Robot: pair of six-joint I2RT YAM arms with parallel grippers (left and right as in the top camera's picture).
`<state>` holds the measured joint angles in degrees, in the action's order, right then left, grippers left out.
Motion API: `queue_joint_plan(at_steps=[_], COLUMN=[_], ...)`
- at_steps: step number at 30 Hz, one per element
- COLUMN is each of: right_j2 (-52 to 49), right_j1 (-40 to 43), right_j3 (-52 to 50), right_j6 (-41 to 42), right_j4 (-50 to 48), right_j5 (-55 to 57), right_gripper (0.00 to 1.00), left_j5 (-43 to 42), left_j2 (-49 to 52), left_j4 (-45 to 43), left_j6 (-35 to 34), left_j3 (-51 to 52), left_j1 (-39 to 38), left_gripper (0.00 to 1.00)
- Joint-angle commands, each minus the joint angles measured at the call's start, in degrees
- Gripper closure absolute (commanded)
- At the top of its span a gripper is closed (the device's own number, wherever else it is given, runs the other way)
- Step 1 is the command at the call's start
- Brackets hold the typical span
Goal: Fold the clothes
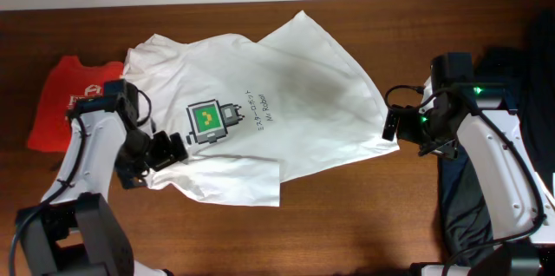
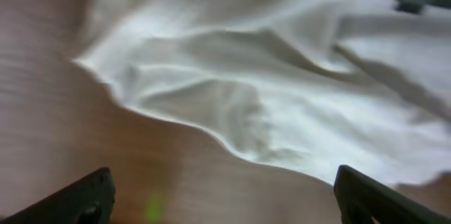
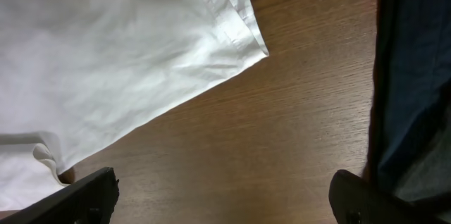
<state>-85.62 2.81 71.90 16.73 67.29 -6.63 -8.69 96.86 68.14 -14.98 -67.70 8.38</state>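
Observation:
A large white T-shirt (image 1: 286, 94) with a green-and-black pixel print (image 1: 208, 121) lies crumpled across the middle of the wooden table. My left gripper (image 1: 169, 150) is open and empty at the shirt's lower left edge; its wrist view shows rumpled white cloth (image 2: 268, 90) just beyond the fingers (image 2: 222, 199) over bare wood. My right gripper (image 1: 392, 125) is open and empty beside the shirt's right corner; that hemmed corner (image 3: 239, 34) shows in the right wrist view, ahead of the fingers (image 3: 222, 196).
A red T-shirt (image 1: 65, 98) lies at the far left. A dark garment (image 1: 529, 94) is piled along the right edge, also visible in the right wrist view (image 3: 416, 76). Bare wood (image 1: 347, 215) fills the front of the table.

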Motion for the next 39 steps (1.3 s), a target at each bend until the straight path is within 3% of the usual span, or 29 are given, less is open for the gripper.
queue_joint_plan(at_steps=[1,6,13,15,17,18,20,25,27,28,30,31,32,33,39], right_j2=[-0.26,-0.26,-0.26,-0.26,-0.26,-0.26,-0.26,-0.26,-0.26,-0.26,-0.26,-0.26,-0.26,-0.26,-0.26], right_j1=[0.22,0.22,0.22,0.22,0.22,0.22,0.22,0.22,0.22,0.22,0.22,0.22,0.22,0.22,0.22], right_j3=[-0.24,-0.24,-0.24,-0.24,-0.24,-0.24,-0.24,-0.24,-0.24,-0.24,-0.24,-0.24,-0.24,-0.24,-0.24], right_j6=[0.04,0.04,0.04,0.04,0.04,0.04,0.04,0.04,0.04,0.04,0.04,0.07,0.04,0.07,0.04], right_j4=[0.04,0.04,0.57,0.74,0.85,0.87,0.87,0.81,0.79,0.81,0.79,0.66,0.66,0.66,0.61], right_j5=[1.16,1.16,1.14,1.14,1.16,1.16,1.18,1.36,1.36,1.36,1.38,1.36,1.36,1.36,1.36], right_gripper=[0.01,0.01,0.01,0.01,0.01,0.01,0.01,0.01,0.01,0.01,0.01,0.01,0.01,0.01,0.01], left_j5=[-7.21,-7.21,-6.12,-5.33,-5.27,-5.27,-5.25,-4.55,-0.63,0.92,2.12,1.05,-1.22,-2.29,-2.47], left_j2=[0.11,0.11,0.11,0.11,0.11,0.11,0.11,0.11,0.09,0.09,0.09,0.09,0.09,0.09,0.09], left_j4=[-0.44,-11.39,-25.35,-26.82,-26.69,-26.27,-24.81,-19.5,-17.88,-17.66,-19.04,-20.04,-20.65,-20.87,-25.79], left_j6=[-4.44,-15.65,-20.41,-20.41,-20.39,-20.39,-20.37,-17.49,-17.49,-17.49,-17.51,-17.51,-17.51,-17.51,-17.51], left_j3=[3.8,15.52,19.52,19.63,19.63,19.63,19.63,19.63,19.61,19.61,19.61,19.61,19.61,19.61,19.61], left_j1=[-4.79,-15.06,-21.79,-22.56,-22.64,-22.64,-22.64,-22.58,-22.58,-22.58,-22.58,-22.58,-22.6,-22.6,-22.6], left_gripper=[0.01,0.01,0.01,0.16,0.41,0.59,0.83,0.85,0.98,0.99,0.94,0.81,0.58,0.5,0.44])
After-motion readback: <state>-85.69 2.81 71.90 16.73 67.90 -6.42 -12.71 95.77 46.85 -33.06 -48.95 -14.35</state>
